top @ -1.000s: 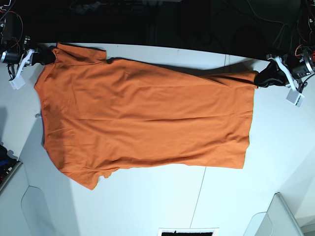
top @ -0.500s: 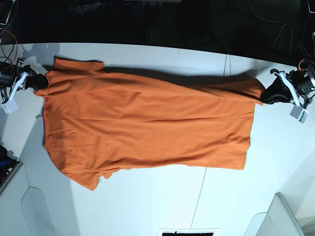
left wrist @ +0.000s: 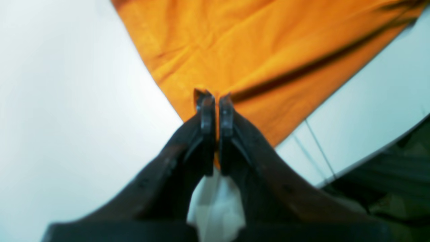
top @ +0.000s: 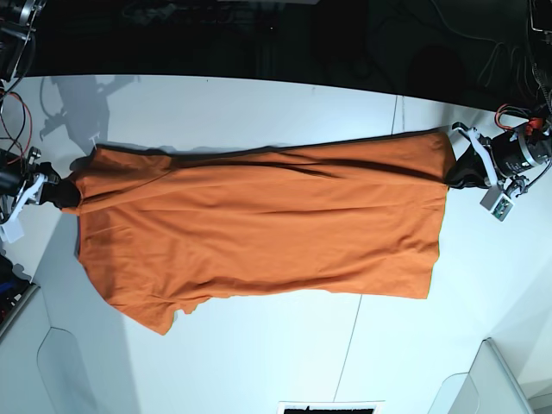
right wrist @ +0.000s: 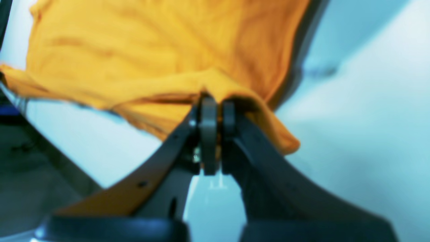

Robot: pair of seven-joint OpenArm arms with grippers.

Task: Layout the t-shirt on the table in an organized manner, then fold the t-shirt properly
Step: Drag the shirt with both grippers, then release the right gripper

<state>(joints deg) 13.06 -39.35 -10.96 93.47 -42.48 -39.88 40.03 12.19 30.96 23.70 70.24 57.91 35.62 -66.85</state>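
Though stretched, t-shirt (top: 259,228) between pincers

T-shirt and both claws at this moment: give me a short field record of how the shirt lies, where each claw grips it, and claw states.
garment: t-shirt, orange, stretched lengthwise across the table
lie: near part flat on the table; far edge pulled taut between the claws, with a long crease
left claw: shut on the hem corner
right claw: shut on the shirt's opposite end, cloth bunched at the tips
fold status: not yet folded
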